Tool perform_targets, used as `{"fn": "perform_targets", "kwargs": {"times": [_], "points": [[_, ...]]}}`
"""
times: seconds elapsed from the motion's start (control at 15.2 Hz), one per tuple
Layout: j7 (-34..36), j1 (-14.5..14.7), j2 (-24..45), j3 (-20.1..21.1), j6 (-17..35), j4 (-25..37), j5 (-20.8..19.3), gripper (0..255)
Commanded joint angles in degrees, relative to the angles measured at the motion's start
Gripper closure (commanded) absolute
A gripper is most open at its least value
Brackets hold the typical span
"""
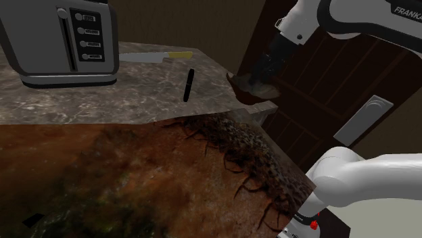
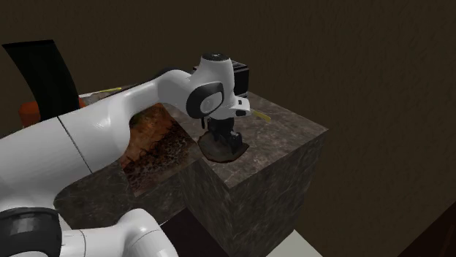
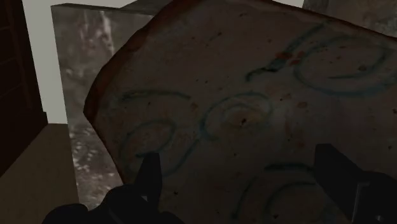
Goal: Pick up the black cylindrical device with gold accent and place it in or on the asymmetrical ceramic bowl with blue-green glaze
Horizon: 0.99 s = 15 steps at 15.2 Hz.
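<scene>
**Mottled stone counter, pincer open over the bowl**

Grey-brown stone counter [image 1: 135,101], dim walls behind. Lettering on the white arm [image 1: 352,20] reads "FRANK", cut by the edge; the toaster's [image 1: 61,40] button labels are illegible. Pincer [image 3: 245,181] hangs over the bowl [image 3: 242,95], fingers apart, nothing between them. The bowl, brownish with blue-green swirls, sits at a counter corner. A slim, all-black device [image 1: 189,85] rests on the counter between toaster and bowl, apart from both.

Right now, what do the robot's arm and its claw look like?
The white arm has rounded, glossy links and dark grey joints; grey FRANKA lettering marks one link. The all-black claw has two flat, blocky fingers.
</scene>
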Motion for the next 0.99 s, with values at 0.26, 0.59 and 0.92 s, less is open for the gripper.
{"fn": "perform_targets", "kwargs": {"times": [0.26, 0.59, 0.92], "points": [[7.08, 0.58, 2.83, 5.79, 1.2, 3.27, 1.36, 0], [16.06, 0.54, 8.05, 13.06, 2.44, 9.13, 1.65, 0], [25.48, -0.42, 15.07, 20.64, 2.99, 17.02, -0.19, 0]]}}
